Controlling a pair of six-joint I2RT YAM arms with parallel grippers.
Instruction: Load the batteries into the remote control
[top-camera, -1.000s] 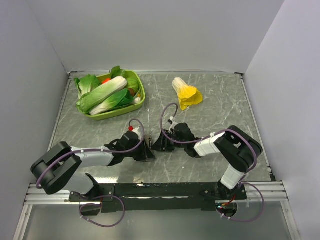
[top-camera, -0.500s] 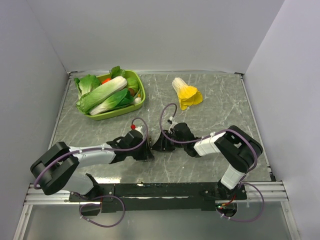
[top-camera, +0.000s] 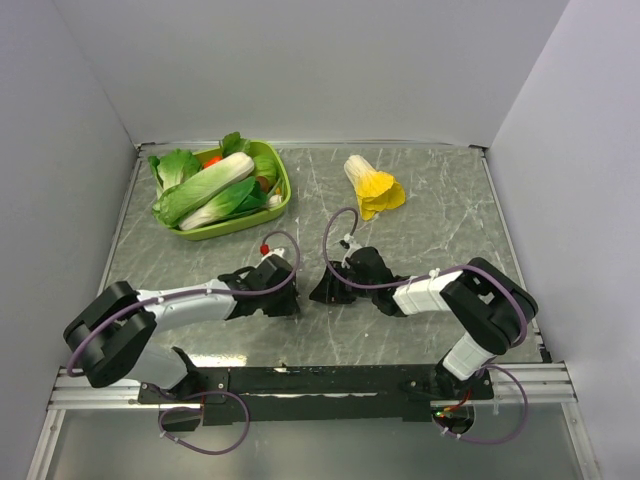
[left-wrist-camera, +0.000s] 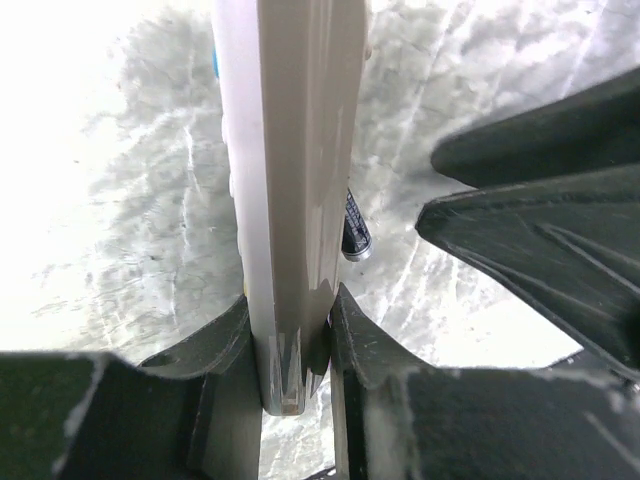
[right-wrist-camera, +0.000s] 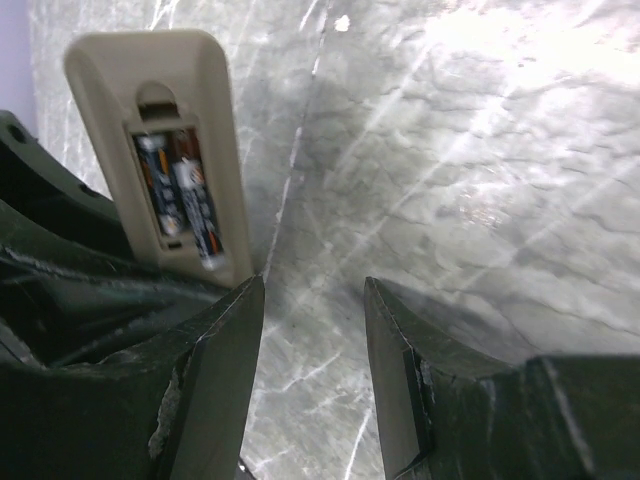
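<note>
Nearly done, judging by both batteries (right-wrist-camera: 178, 195) lying in the open bay of the remote (right-wrist-camera: 160, 150), one askew with an end poking past the rim and likely needing a push home. Clamped on edge by the left gripper (left-wrist-camera: 290, 320) low over the table (right-wrist-camera: 480, 180), bay turned toward the right gripper (right-wrist-camera: 312, 300), parted and empty just beside it

Lime-green plastic basket (top-camera: 284, 192) at the far left of the grey marbled worktop (top-camera: 450, 215), heaped with green-and-white toy leafy vegetables (top-camera: 215, 190). Right of it, well apart, lies a yellow-and-white toy cabbage (top-camera: 373, 187) on its side.
</note>
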